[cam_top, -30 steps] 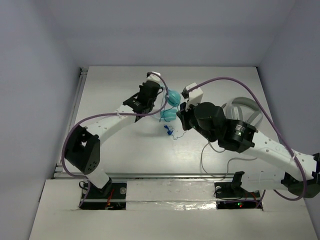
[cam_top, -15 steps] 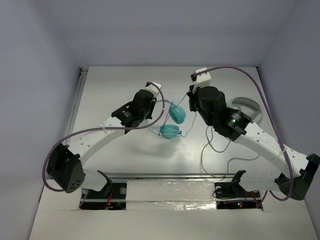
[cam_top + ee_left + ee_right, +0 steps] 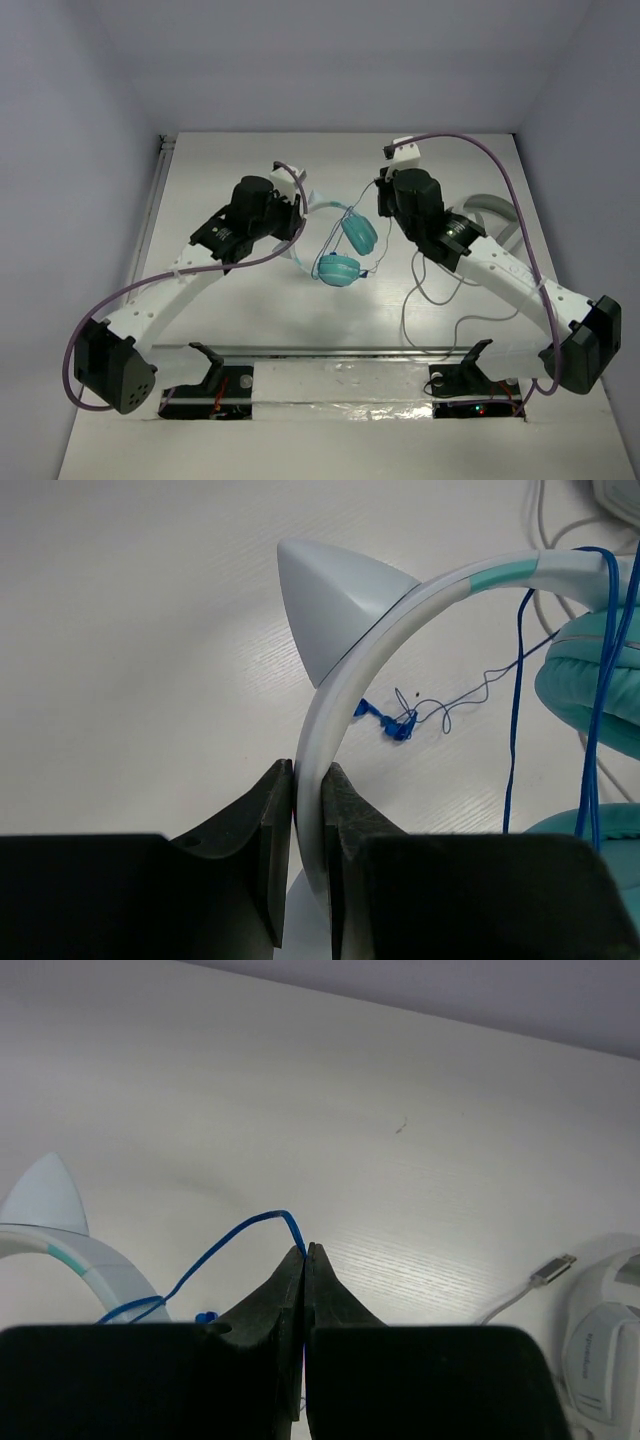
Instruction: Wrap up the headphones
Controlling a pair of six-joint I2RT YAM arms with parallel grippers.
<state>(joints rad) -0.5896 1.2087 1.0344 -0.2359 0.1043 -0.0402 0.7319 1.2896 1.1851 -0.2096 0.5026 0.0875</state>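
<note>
The headphones have two teal earcups (image 3: 358,233), a white headband (image 3: 322,205) with a cat-ear point, and a thin blue cord (image 3: 345,218). My left gripper (image 3: 297,212) is shut on the headband (image 3: 345,670), which stands pinched between the jaws (image 3: 308,785). An earcup (image 3: 590,675) and several cord strands (image 3: 515,710) hang at the right of the left wrist view. My right gripper (image 3: 381,200) is shut on the cord (image 3: 235,1235) at its fingertips (image 3: 306,1252), behind the earcups. The cord's plug end (image 3: 397,723) lies on the table.
Larger grey-white headphones (image 3: 495,215) lie at the right behind the right arm. Their grey cable (image 3: 430,300) loops toward the front, and its plug (image 3: 550,1270) shows in the right wrist view. Walls enclose the table on three sides.
The right gripper moved back and away from the earcups, drawing the blue cord out. The left gripper moved up and nearer with the headband, and the earcups swung round.
</note>
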